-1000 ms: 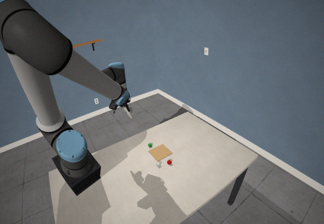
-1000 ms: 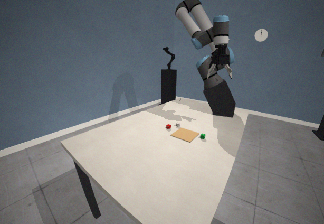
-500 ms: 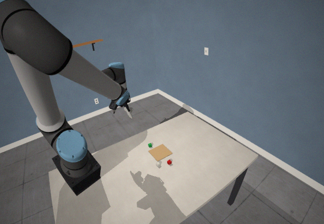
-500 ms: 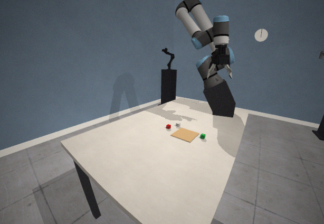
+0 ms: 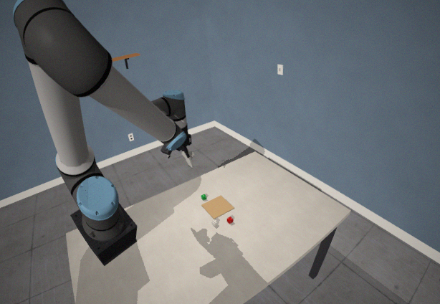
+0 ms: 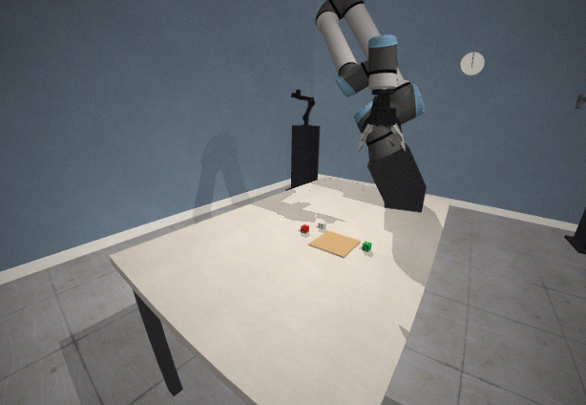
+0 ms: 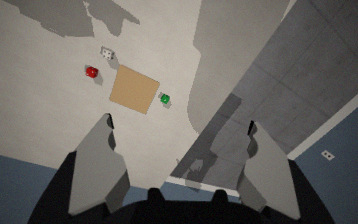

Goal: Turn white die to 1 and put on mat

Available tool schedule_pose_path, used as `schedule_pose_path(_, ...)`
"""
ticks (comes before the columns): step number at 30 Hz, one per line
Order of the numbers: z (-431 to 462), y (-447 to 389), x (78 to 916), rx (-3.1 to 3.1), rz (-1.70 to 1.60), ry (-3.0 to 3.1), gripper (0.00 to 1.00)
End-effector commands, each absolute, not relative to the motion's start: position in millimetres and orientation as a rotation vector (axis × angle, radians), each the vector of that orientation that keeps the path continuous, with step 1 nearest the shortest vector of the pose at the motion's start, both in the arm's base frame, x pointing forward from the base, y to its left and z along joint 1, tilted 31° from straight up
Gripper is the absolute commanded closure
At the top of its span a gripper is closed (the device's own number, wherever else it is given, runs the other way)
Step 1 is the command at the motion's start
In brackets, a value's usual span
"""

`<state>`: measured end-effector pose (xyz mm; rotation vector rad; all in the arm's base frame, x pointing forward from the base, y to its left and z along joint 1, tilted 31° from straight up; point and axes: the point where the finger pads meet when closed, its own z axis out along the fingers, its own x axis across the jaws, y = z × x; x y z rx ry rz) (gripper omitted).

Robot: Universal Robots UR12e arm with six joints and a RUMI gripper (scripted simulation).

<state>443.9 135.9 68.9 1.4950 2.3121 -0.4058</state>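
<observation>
With its fingers wide apart and holding nothing, the hand is hanging high above the counter, so it should be going down slowly onto the white die, sitting off the mat at 6 o'clock, without bumping the red die.

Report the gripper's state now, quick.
Gripper: open, jaws spread wide, holding nothing, high above the table and away from the white die.
</observation>
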Motion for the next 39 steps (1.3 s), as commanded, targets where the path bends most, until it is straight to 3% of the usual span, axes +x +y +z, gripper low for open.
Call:
schedule_pose_path(1,63.3,90.0,490.1,1.590,-0.378,2.229,0.00)
schedule_pose_path(23,54.2,-117.9,579.3,1.857,-0.347,1.894,0.00)
schedule_pose_path(39,53.7,-133.6,581.7,1.871,-0.347,1.870,0.00)
